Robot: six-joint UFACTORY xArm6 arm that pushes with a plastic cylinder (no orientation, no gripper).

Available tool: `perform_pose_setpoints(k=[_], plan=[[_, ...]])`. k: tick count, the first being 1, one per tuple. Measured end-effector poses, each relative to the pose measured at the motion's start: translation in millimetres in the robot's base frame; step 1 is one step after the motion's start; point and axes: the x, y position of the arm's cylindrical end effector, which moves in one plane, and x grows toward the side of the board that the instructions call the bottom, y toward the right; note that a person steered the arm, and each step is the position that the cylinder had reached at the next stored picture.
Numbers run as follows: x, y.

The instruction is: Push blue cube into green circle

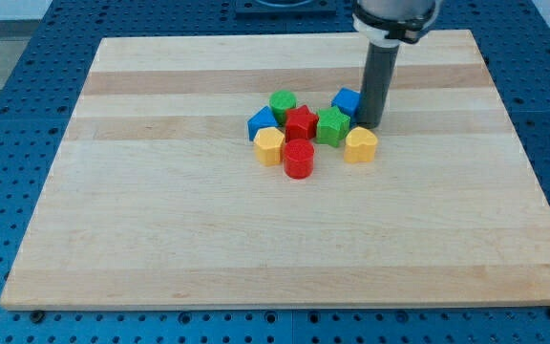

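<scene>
The blue cube (346, 100) sits at the upper right of a tight cluster of blocks near the board's middle. The green circle (283, 103), a green cylinder, stands at the cluster's upper left, about 65 px left of the cube. A red star (301, 122) and a green star (332, 125) lie below and between them. My tip (369, 125) is on the board just right of the blue cube, touching or nearly touching its right side, and just above the yellow heart (360, 144).
A blue block (261, 122) of unclear shape sits at the cluster's left, a yellow hexagon (269, 145) below it, and a red cylinder (299, 159) at the bottom. The wooden board (160, 239) lies on a blue perforated table.
</scene>
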Motion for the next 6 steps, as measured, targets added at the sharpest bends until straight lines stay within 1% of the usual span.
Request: perform_pose_setpoints(k=[2, 4, 5, 6], plan=[[-31, 30], [-33, -23], [-33, -25], [-33, -6]])
